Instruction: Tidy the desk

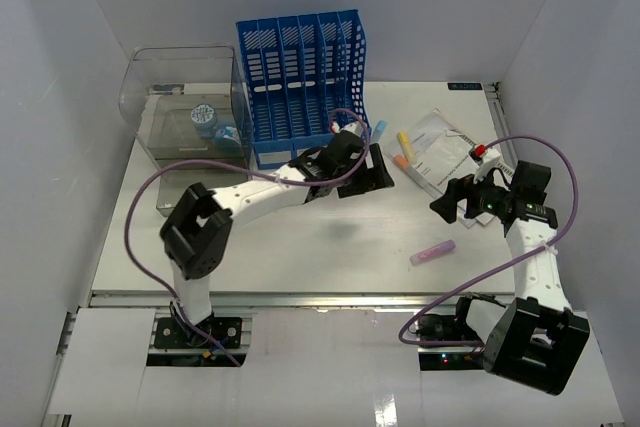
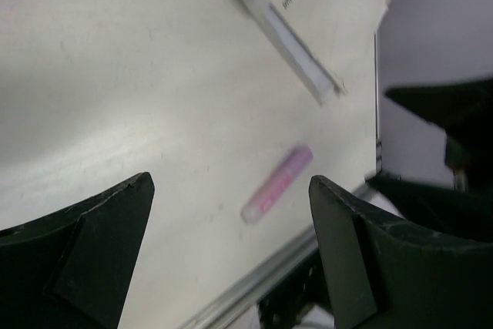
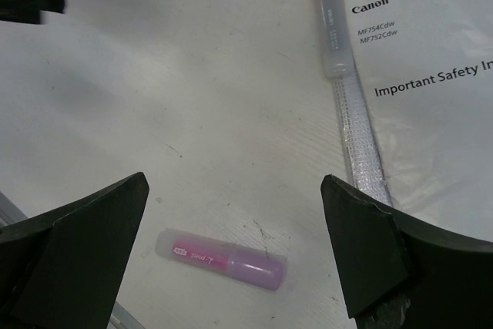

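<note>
1. The desk (image 1: 300, 257) fills the middle of the overhead view. Judging by the loose items on it, the tidying is at an early stage.
2. Stored so far, as far as can be seen: something blue inside the clear box (image 1: 185, 107) at upper left, too blurred to name. The blue file rack (image 1: 300, 82) at upper centre looks unfilled, though its slots are partly hidden.
3. Left to do: a pink highlighter (image 1: 433, 252) lies alone at lower right of centre. An orange highlighter (image 1: 400, 160) and a yellow highlighter (image 1: 405, 137) sit beside the Canon booklet (image 1: 440, 147) at upper right, with more papers under it.
4. The left end effector (image 1: 365, 175) hovers at centre frame, just below the rack, with its fingers apart and nothing between them.
5. The right end effector (image 3: 235, 182) is also spread wide and empty. In its wrist view the pink highlighter sits low between the fingers – probably the next pick.
</note>
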`<state>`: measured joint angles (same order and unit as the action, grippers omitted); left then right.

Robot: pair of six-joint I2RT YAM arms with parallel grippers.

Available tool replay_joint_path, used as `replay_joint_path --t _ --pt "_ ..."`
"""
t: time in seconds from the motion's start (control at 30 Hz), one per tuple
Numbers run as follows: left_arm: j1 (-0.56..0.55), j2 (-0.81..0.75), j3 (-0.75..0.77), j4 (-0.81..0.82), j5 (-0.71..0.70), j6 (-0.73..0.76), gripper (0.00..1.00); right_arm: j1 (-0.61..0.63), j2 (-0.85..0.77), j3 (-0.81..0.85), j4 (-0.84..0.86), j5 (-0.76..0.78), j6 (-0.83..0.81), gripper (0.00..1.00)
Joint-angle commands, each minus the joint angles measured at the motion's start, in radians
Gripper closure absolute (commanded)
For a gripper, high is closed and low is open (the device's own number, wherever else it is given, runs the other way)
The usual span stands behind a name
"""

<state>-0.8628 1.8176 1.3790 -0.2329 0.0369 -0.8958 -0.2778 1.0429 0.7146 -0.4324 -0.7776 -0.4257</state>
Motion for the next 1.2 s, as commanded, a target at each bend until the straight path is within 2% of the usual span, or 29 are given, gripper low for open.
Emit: replay_joint_path --t 0.0,0.07,0.17,0.23,0.27,0.33,0.43,0.5,0.57,0.67,0.73,0.77,0.83,1.17 --pt "-0.005 0.220 0.349 -0.240 -0.138 -0.067 0.09 -0.011 -0.015 -0.012 0.083 0.068 0.067 0.00" --pt "-0.005 0.336 0.493 -0.272 -0.137 -0.068 0.09 -0.011 -0.001 -0.005 0.078 0.091 0.065 0.00" --pt "-0.005 0.447 0.677 -0.317 -0.141 -0.065 0.11 -0.014 -0.004 0.006 0.047 0.043 0.034 0.00" --pt "-0.005 0.495 0.729 -0.330 -0.111 -0.039 0.12 -0.014 -0.021 0.022 0.007 -0.054 -0.068 0.02" --pt "-0.005 0.502 0.739 -0.319 -0.075 -0.015 0.13 -0.014 -0.030 0.028 -0.047 -0.121 -0.191 0.03" --pt "-0.005 0.501 0.727 -0.288 0.002 0.050 0.14 -0.014 -0.065 0.021 -0.155 -0.238 -0.468 0.03" --pt "-0.004 0.425 0.560 -0.168 0.146 0.218 0.13 -0.014 -0.125 0.031 -0.316 -0.228 -0.799 0.05" --pt "-0.005 0.337 0.394 -0.064 0.252 0.314 0.11 -0.014 -0.152 0.044 -0.314 -0.153 -0.850 0.07" --pt "-0.005 0.241 0.243 0.044 0.373 0.407 0.04 -0.016 -0.151 0.056 -0.301 -0.088 -0.805 0.06" --pt "-0.008 0.161 0.028 0.146 0.462 0.454 0.04 -0.024 -0.127 0.039 -0.195 -0.074 -0.624 0.01" --pt "-0.025 0.128 -0.039 0.212 0.474 0.465 0.02 -0.032 -0.132 -0.028 -0.076 -0.053 -0.377 0.00" --pt "-0.028 0.119 -0.058 0.215 0.478 0.477 0.02 -0.035 -0.133 -0.031 -0.040 -0.047 -0.364 0.00" --pt "-0.072 0.115 -0.067 0.225 0.457 0.522 0.02 -0.049 -0.125 -0.021 -0.018 -0.012 -0.269 0.00" --pt "-0.215 0.231 0.064 0.225 0.241 0.612 0.03 -0.217 -0.133 -0.044 -0.017 -0.118 -0.233 0.00"
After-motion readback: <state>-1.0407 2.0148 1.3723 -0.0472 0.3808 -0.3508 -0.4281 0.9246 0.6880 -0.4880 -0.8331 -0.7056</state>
